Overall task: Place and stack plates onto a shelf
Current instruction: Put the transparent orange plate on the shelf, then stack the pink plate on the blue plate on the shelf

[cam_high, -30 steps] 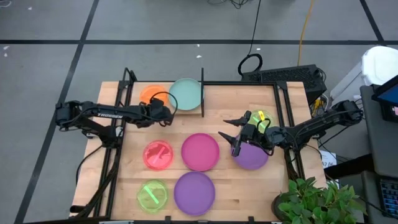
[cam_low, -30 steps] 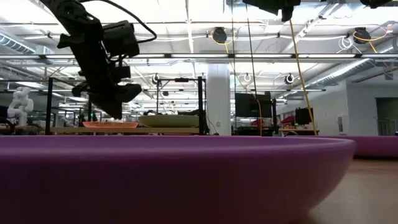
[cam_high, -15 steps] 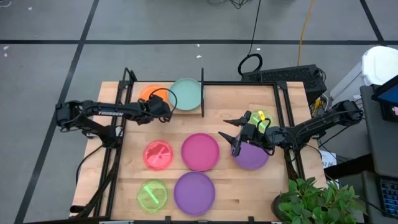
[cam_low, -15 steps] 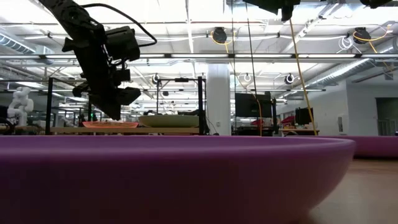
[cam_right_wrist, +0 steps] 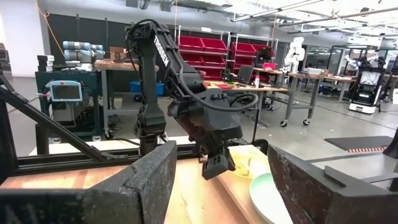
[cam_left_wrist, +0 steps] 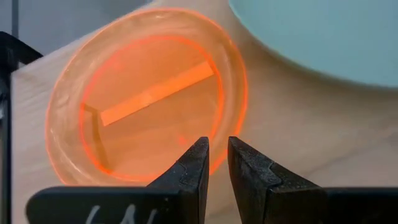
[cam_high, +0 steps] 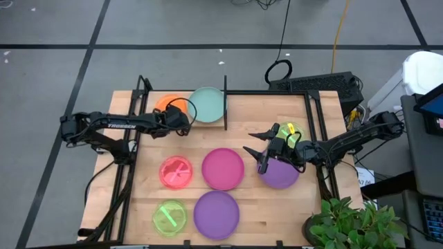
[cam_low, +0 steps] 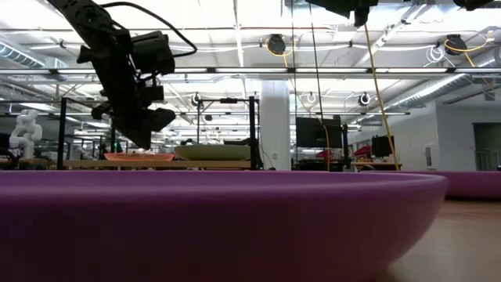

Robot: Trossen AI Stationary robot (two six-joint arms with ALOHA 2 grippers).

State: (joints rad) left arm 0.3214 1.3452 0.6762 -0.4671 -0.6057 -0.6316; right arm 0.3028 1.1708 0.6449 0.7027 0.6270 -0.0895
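Orange, translucent, that small plate (cam_left_wrist: 146, 96) sits on the shelf (cam_high: 181, 123) at the upper left of the high view, just beside the pale teal plate (cam_high: 207, 104), and our left gripper (cam_left_wrist: 216, 163) hangs over its near rim with its fingers drawn almost together, holding nothing. Over at the right of the high view our right gripper (cam_high: 266, 153) waits above the purple plate (cam_high: 279, 173), fingers partly open and empty. What we worry about: the left fingers are so close to that orange rim that a careless drop or sideways sweep could flip or skid the light plate along the narrow board, and the shelf edge at the top of the frame leaves it little to land on. The teal plate almost touches it, so a shove that way could ride one rim over the other. We also see the black upright post (cam_high: 225, 104) right of the teal plate, a hard stop for any swing across. Room is better toward the lower middle, where the magenta plate (cam_high: 223, 168), red plate (cam_high: 176, 171), green plate (cam_high: 169, 216) and second purple plate (cam_high: 216, 214) lie apart on the open tabletop (cam_high: 252, 207).
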